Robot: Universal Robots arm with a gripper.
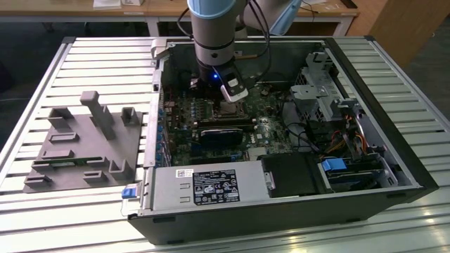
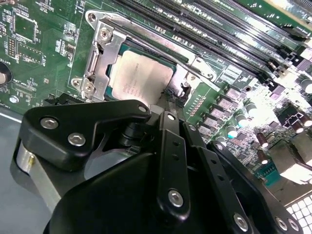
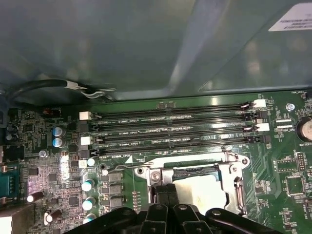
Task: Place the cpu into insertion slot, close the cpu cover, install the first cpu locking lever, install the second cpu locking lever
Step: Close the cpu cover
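Note:
The cpu (image 2: 144,78) (image 3: 202,191), pale silver and square, lies in the insertion slot (image 1: 228,109) on the green motherboard. The silvery cpu cover (image 2: 100,56) (image 3: 238,187) lies down around it, framing its top. A thin metal locking lever (image 2: 146,30) (image 3: 180,165) lies flat along the side of the slot that faces the memory slots. My gripper (image 2: 168,100) (image 3: 163,191) (image 1: 232,100) stands shut, its black fingertips (image 3: 157,194) together and down at the cover's edge beside the cpu. Nothing sits between the tips.
Long black memory slots (image 3: 170,129) run just beyond the socket. Capacitors (image 3: 57,136) and connectors stand beside it. The case wall (image 1: 158,79), drive cage (image 1: 323,95) and power supply (image 1: 211,187) close in the board. A grey fixture (image 1: 84,142) lies on the slatted table.

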